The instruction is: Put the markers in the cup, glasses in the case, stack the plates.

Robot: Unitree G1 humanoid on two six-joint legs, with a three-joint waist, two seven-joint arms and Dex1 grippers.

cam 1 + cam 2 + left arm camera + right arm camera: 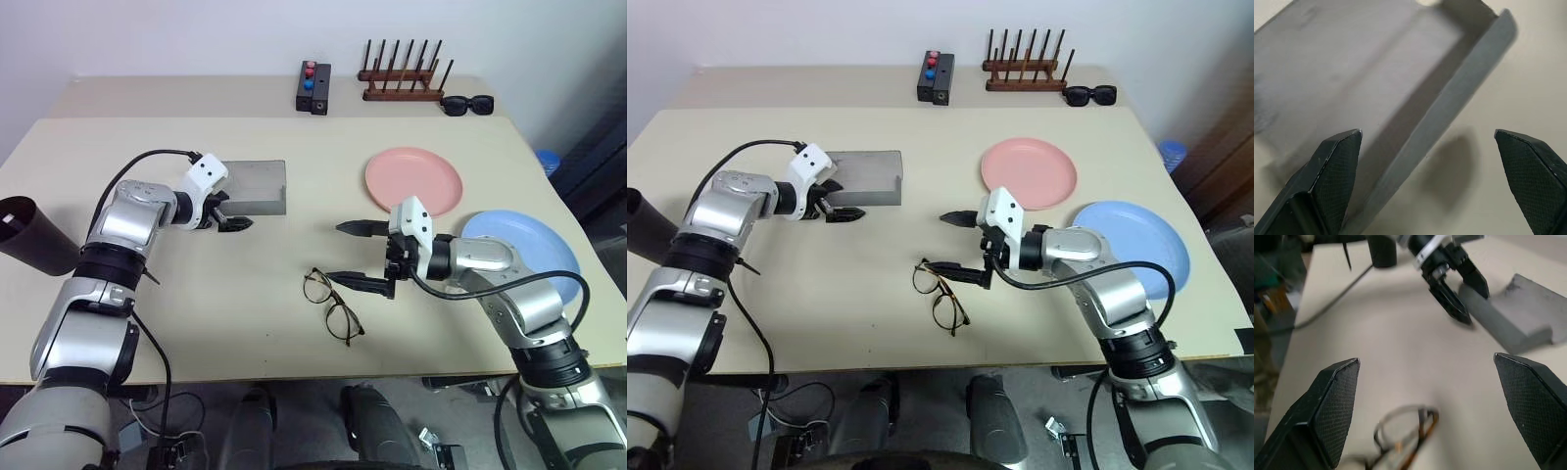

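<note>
We find the case lying open on the worktop, its flap laid flat toward the far side, which leaves the tray ready to receive the glasses; these lie on the bare surface nearer the robot, well apart from the case, frame folded. The left claw stands at the case's near edge with its fingers spread and the case's wall between them, not yet gripped; we judge it is stationed there to steady or hold open the case. The right claw hangs just beside the glasses on their right, pointing across the worktop toward the left arm, fingers spread wide and holding nothing, one finger close above the frame; we judge this to be the approach to a pick, though we cannot tell whether that finger touches the frame. The pink plate and the blue plate lie side by side, unstacked, the blue one partly behind the right forearm. The cup shows at the left edge, tilted, behind the left arm; what bears it is hidden. We see no markers on the open surface. The head views give the overall layout. The left wrist view adds the case's raised wall and shallow inner floor seen close between its fingers. The right wrist view places the glasses low between that claw's fingers, with the left claw and the case beyond.
</note>
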